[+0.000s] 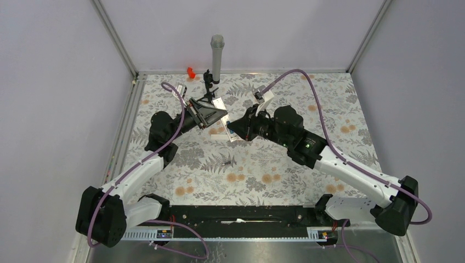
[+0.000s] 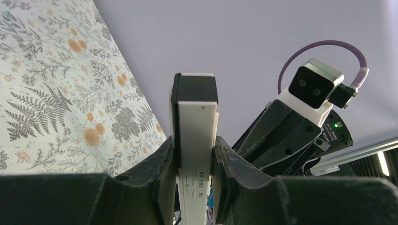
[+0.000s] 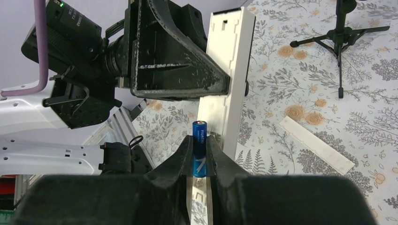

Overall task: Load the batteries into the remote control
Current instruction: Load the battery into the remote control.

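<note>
My left gripper is shut on the remote control, a slim white bar held off the table with its open battery bay facing the right arm. My right gripper is shut on one blue battery, which stands upright between the fingers, its tip just beside the lower part of the remote. In the top view the two grippers, left and right, meet above the middle of the table. A small dark object lies on the cloth nearer the arms; it is too small to tell whether it is the second battery.
A flat white strip lies on the floral cloth beside the remote. A black tripod carrying a grey microphone stands at the back. A small red object sits at the back edge. Walls enclose the table.
</note>
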`<state>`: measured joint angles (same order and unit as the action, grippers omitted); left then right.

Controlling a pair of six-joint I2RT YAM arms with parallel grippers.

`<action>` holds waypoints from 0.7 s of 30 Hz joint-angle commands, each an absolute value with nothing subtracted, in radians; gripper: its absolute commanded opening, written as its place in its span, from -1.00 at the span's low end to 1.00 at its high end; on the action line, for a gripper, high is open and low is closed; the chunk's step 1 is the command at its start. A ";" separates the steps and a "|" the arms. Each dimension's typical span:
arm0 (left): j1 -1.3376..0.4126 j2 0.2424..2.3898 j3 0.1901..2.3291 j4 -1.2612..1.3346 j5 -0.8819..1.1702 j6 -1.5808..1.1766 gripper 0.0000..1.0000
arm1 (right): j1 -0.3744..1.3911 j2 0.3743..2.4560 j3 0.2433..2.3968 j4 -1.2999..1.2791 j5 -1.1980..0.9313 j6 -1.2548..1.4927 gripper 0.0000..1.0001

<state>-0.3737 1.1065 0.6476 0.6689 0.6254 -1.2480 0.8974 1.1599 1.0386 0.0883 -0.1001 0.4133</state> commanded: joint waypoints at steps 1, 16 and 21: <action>-0.374 1.091 0.630 0.775 0.649 -1.290 -1.00 | 0.898 1.187 1.100 0.133 -0.128 0.387 -0.80; -0.374 1.071 0.621 0.795 0.599 -1.373 -1.00 | 0.898 1.191 1.059 0.144 -0.113 0.409 -0.74; -0.374 1.065 0.628 0.782 0.596 -1.388 -1.00 | 0.899 1.189 1.050 0.140 -0.120 0.405 -0.73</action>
<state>-0.3737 1.1004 0.6044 0.7048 0.6098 -1.3567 0.8974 1.1988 1.0554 0.1162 -0.1074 0.4129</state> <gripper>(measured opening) 0.283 0.162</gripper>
